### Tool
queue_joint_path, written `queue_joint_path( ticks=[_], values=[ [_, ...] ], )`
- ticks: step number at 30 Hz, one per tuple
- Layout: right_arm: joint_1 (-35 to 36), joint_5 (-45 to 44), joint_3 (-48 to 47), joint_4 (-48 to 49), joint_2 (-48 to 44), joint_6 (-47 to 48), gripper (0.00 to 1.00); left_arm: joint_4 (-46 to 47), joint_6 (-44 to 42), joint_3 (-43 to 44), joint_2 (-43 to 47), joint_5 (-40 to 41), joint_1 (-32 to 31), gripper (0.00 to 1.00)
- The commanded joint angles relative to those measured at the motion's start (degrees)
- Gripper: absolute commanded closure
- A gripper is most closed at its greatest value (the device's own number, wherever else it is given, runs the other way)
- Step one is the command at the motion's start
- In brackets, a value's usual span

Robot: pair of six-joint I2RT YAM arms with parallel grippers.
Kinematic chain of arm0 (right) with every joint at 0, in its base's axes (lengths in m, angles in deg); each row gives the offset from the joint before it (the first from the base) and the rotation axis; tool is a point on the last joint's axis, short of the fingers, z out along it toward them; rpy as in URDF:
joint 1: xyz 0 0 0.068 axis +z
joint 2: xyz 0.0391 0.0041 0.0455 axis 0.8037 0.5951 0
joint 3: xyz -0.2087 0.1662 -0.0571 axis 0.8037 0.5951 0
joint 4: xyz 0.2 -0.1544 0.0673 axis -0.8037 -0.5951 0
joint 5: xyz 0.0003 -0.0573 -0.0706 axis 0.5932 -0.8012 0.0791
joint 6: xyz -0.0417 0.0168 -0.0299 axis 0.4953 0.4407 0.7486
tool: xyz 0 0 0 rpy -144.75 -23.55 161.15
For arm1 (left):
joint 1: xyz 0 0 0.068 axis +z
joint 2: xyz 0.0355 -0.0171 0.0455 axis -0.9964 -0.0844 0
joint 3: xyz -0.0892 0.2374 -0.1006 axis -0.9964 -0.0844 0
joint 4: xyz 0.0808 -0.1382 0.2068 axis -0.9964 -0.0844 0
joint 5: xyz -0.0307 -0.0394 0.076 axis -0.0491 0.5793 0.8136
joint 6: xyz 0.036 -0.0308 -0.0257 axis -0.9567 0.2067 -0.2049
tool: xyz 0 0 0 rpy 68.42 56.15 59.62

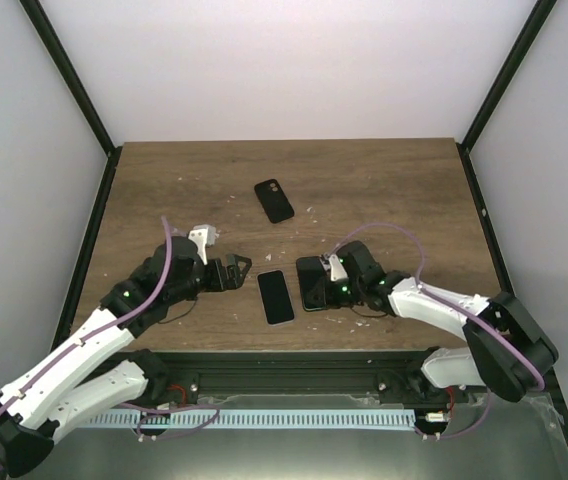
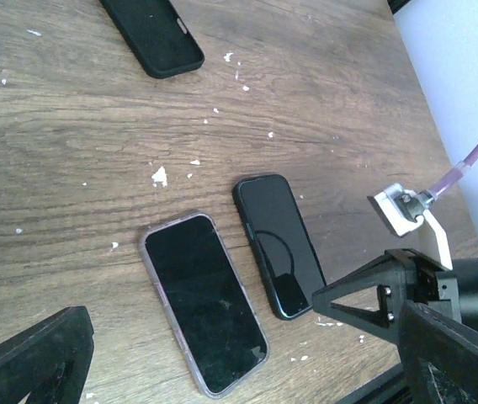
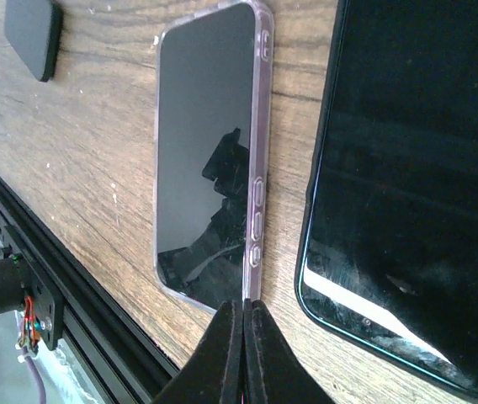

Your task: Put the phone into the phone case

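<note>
The phone [image 1: 275, 297] sits in the phone case [image 3: 258, 151] by the near edge of the table [image 1: 394, 190]; a second slab [image 1: 311, 283] lies just right; a cover [image 1: 274, 200] lies far behind.

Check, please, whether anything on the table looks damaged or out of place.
Small white flecks are scattered over the wooden table, like chips or debris. The clear-rimmed phone and the dark slab beside it lie flat and apart, nothing askew.
</note>
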Motion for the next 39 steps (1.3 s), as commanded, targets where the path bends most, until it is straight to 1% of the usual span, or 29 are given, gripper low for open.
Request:
queue_joint_path(
  ticks=[1,4,8,11,17,24,25,30,35,36,37,39],
  values=[
    [1.79,-2.78,0.09,0.25,1.48,-1.46,0.99,1.65,0.43,-0.26,0.17,-0.79,0.07,0.0],
    [1.81,-5.22,1.91,1.57,3.01,-1.43,0.99,1.58,0.34,-0.32,0.19,-0.66,0.1,0.0],
    [1.81,-5.82,2.52,2.82,7.53,-0.34,0.99,1.56,0.32,-0.62,0.27,-0.33,0.05,0.0],
    [1.81,-6.78,2.94,3.02,8.77,-0.31,0.99,1.47,0.15,-0.7,0.19,-0.05,0.07,0.0],
    [1.81,-8.0,2.54,1.58,7.26,0.0,0.99,1.23,-0.05,-0.48,0.46,0.47,0.05,0.0],
    [1.81,-6.75,-2.42,-1.63,2.9,0.68,0.99,0.9,0.04,-0.64,0.16,0.93,0.03,0.0],
    [1.81,-6.88,-3.12,-1.94,2.02,0.89,0.97,0.78,0.09,-0.62,0.16,1.09,0.1,0.0],
    [1.81,-9.86,-6.69,-2.58,-3.52,1.85,0.7,-0.47,1.55,-0.47,0.37,3.36,0.2,0.0],
    [1.83,-15.41,-11.62,-4.38,-4.42,3.67,0.4,-2.58,3.66,-0.28,-1.54,6.92,1.59,0.0],
    [1.74,-16.31,-12.67,-4.76,-4.1,3.98,0.37,-2.51,4.35,-0.58,-1.79,7.35,2.14,0.0],
    [1.73,-17.07,-13.73,-5.05,-3.85,4.32,0.26,-2.34,4.98,-1.03,-1.93,7.53,3.06,0.0],
    [1.73,-18.26,-15.22,-5.31,-3.27,4.71,0.11,-2.26,6.05,-1.9,-2.04,7.45,5.55,0.0]
  ],
)
